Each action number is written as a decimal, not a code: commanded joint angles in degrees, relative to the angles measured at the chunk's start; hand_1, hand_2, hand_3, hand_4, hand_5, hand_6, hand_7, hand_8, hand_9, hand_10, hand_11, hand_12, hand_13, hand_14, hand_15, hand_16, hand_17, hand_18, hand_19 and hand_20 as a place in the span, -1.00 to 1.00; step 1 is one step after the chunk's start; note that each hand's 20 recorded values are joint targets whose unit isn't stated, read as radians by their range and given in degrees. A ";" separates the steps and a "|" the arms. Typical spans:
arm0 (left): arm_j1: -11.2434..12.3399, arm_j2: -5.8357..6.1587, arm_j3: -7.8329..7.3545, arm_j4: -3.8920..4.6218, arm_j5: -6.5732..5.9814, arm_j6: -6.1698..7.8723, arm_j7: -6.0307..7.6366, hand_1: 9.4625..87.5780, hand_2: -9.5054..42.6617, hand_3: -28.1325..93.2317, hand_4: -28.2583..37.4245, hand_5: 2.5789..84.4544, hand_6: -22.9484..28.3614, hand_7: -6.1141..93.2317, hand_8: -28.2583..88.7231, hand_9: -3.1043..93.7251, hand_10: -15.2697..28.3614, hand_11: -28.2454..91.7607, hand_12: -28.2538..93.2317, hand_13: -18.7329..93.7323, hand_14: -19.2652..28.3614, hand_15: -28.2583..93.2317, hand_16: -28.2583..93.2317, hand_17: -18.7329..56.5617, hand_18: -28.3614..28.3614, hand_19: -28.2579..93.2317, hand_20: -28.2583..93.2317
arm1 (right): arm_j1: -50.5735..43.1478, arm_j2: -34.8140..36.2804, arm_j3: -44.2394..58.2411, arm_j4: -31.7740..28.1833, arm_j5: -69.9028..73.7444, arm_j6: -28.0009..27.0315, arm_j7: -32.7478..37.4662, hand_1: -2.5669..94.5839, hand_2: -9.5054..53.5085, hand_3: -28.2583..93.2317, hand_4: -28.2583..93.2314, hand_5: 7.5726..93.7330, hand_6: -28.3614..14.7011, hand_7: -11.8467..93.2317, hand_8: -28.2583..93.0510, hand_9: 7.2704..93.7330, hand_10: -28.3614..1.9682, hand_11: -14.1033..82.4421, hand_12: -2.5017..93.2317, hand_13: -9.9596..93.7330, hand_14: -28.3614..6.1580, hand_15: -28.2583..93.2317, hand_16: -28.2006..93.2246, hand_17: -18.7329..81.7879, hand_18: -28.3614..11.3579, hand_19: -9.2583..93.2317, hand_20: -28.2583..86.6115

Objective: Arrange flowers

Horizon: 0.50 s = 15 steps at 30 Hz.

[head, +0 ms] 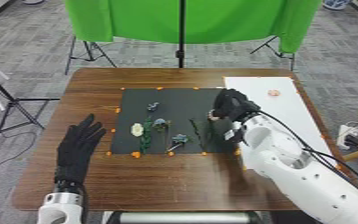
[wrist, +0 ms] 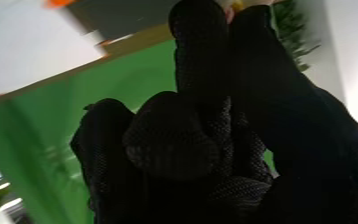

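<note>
My head view looks forward and down from afar — my wrist view, close along the right hand [head: 235, 104], shares the green cloth [head: 135, 20].

- Wooden, smooth, softly glossy on the table [head: 51, 185].
- Matt on the dark mat [head: 180, 97].
- Smooth on the white sheet [head: 288, 107].
- Draped cloth in the green backdrop [head: 127, 22].
- Mesh-textured black fabric over the right hand [head: 233, 106].
- Smooth, glossy on the right arm [head: 304, 175].

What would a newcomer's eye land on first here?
Probably the bright green cloth hanging beyond the table's far edge. Next, the black-gloved right hand over the right part of the dark mat, a pale flower at its fingertips. Then the left hand, fingers extended, left of the mat.
</note>
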 commanded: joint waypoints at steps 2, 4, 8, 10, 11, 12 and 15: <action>0.09 -0.30 0.59 0.69 -0.07 -0.84 -0.50 -0.85 -0.52 0.52 -1.00 -0.20 0.07 -0.72 -0.61 -0.22 0.26 -0.30 -0.33 -0.22 0.53 -0.19 -0.54 -0.52 0.45 -0.35 -0.25 | 2.32 -3.12 -2.08 1.30 -2.98 -0.15 -1.42 0.26 -1.00 0.47 -0.89 0.68 0.38 -0.31 -0.37 0.97 0.35 -0.51 -0.09 0.93 0.55 0.53 0.03 0.71 -0.13 1.00 0.60; -0.03 -0.28 0.54 0.77 -0.02 -0.82 -0.45 -0.85 -0.52 0.53 -1.00 -0.20 0.07 -0.72 -0.61 -0.22 0.26 -0.30 -0.33 -0.22 0.53 -0.19 -0.54 -0.52 0.45 -0.35 -0.25 | 2.52 -3.33 -2.52 2.11 -3.87 -0.08 -1.43 0.25 -1.00 0.48 -0.88 0.67 0.41 -0.31 -0.38 0.95 0.32 -0.52 -0.09 0.93 0.55 0.53 0.03 0.71 -0.13 1.00 0.60; -0.18 -0.20 0.49 0.86 0.01 -0.94 -0.45 -0.85 -0.52 0.53 -1.00 -0.20 0.07 -0.72 -0.61 -0.22 0.25 -0.30 -0.33 -0.22 0.53 -0.18 -0.54 -0.52 0.45 -0.35 -0.25 | 2.14 -3.53 -2.15 2.92 -3.98 -1.85 -0.79 0.23 -1.00 0.47 -0.87 0.62 0.43 -0.31 -0.41 0.88 0.30 -0.55 -0.10 0.92 0.55 0.53 0.03 0.71 -0.12 1.00 0.61; -0.15 -0.21 0.45 0.82 -0.12 -0.81 -0.52 -0.85 -0.52 0.53 -1.00 -0.20 0.07 -0.72 -0.61 -0.22 0.26 -0.30 -0.33 -0.22 0.53 -0.18 -0.54 -0.52 0.45 -0.35 -0.25 | 1.96 -3.58 -1.89 3.08 -3.88 -3.36 -0.56 0.20 -1.00 0.46 -0.86 0.57 0.43 -0.32 -0.42 0.81 0.27 -0.54 -0.12 0.91 0.55 0.54 0.03 0.70 -0.12 1.00 0.61; -0.04 -0.18 0.42 0.79 -0.13 -0.73 -0.49 -0.85 -0.53 0.53 -1.00 -0.20 0.07 -0.72 -0.61 -0.22 0.26 -0.30 -0.33 -0.22 0.53 -0.18 -0.54 -0.52 0.45 -0.35 -0.25 | 1.93 -3.63 -1.99 3.29 -4.04 -3.47 -0.59 0.18 -1.00 0.46 -0.85 0.52 0.42 -0.33 -0.43 0.74 0.22 -0.50 -0.17 0.91 0.55 0.54 0.03 0.70 -0.13 1.00 0.61; -0.07 -0.21 0.41 0.80 -0.14 -0.66 -0.59 -0.85 -0.53 0.53 -1.00 -0.20 0.07 -0.72 -0.61 -0.22 0.26 -0.29 -0.33 -0.22 0.53 -0.18 -0.54 -0.52 0.45 -0.35 -0.25 | 1.89 -3.67 -1.89 3.33 -3.94 -4.30 -0.61 0.17 -1.00 0.47 -0.86 0.49 0.42 -0.34 -0.44 0.70 0.19 -0.45 -0.21 0.90 0.55 0.54 0.03 0.70 -0.13 1.00 0.61; -0.02 -0.23 0.40 0.78 -0.18 -0.67 -0.60 -0.85 -0.53 0.53 -1.00 -0.20 0.07 -0.72 -0.61 -0.22 0.26 -0.29 -0.33 -0.22 0.53 -0.18 -0.54 -0.52 0.45 -0.35 -0.25 | 1.84 -3.73 -1.88 3.54 -4.37 -5.05 -0.76 0.05 -1.00 0.58 -0.88 0.39 0.43 -0.38 -0.50 0.56 0.09 -0.32 -0.38 0.89 0.54 0.54 0.03 0.68 -0.15 1.00 0.61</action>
